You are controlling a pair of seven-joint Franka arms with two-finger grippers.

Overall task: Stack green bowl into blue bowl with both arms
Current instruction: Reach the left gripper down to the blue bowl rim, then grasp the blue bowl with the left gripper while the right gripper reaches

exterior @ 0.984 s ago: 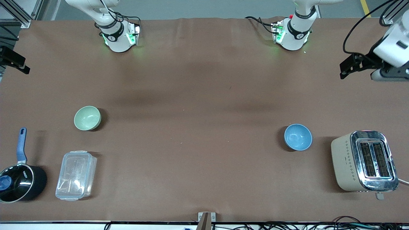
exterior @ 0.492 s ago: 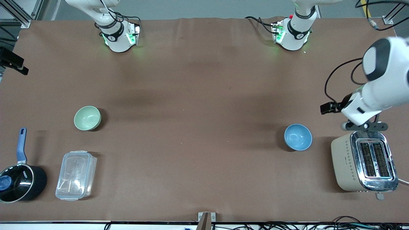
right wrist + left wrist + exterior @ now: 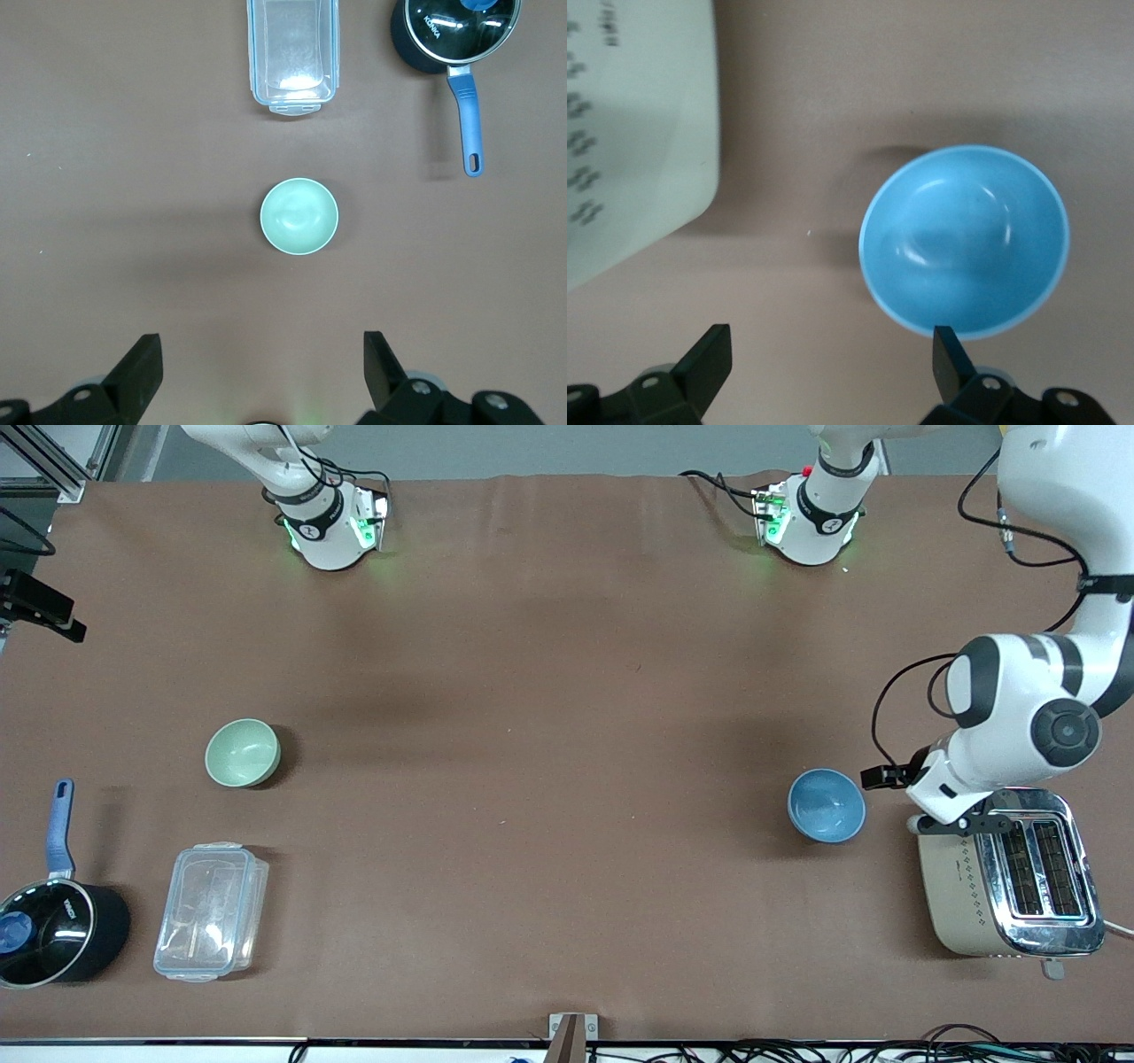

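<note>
Flanking blue bowl: toaster

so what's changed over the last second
The left arm has swung in from the table's edge and come down; its hand, open, now hangs between the blue bowl and the toaster. Nothing is held. The green bowl, both other items and the right hand stayed put.
</note>
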